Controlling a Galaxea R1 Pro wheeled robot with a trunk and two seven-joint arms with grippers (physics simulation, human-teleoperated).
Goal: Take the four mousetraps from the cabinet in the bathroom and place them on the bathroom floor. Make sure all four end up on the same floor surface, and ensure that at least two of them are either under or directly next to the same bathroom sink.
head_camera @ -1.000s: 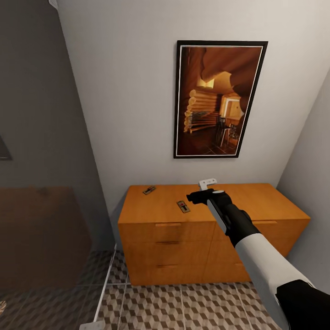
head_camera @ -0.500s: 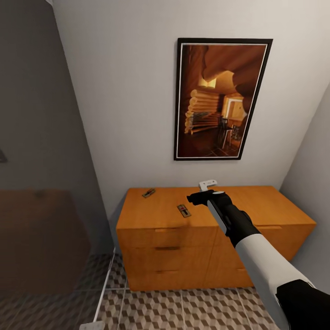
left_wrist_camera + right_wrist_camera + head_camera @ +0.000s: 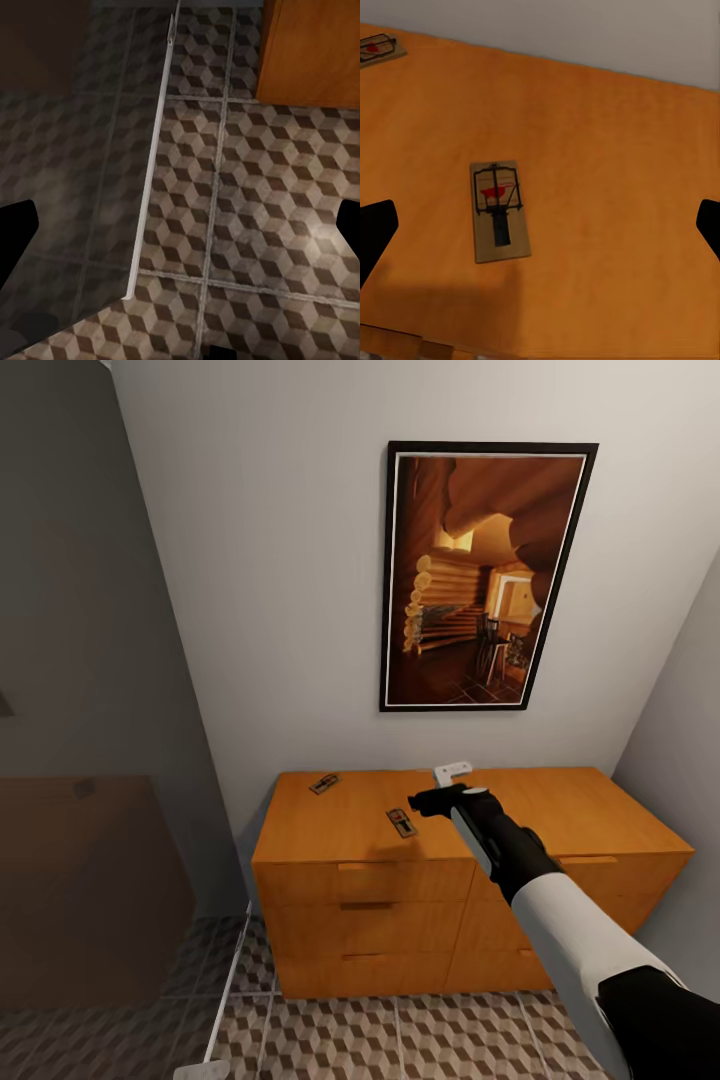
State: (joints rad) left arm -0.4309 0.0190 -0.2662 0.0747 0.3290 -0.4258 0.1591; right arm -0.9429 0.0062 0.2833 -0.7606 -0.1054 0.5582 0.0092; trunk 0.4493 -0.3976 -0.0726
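Right wrist view shows our right end effector with its fingers spread wide and empty, above a mousetrap that lies flat on top of the cabinet. We judge we are at the pick-up step; next we must lower and centre on the board. It is a thin brown board with dark wire and a red spot. A second mousetrap lies near the back corner. Our left end effector is open above the bathroom floor.

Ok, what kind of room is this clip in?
Likely a small bathroom: patterned tile floor, what looks like a glass partition on the left, a wooden cabinet under a framed picture. No sink in view.
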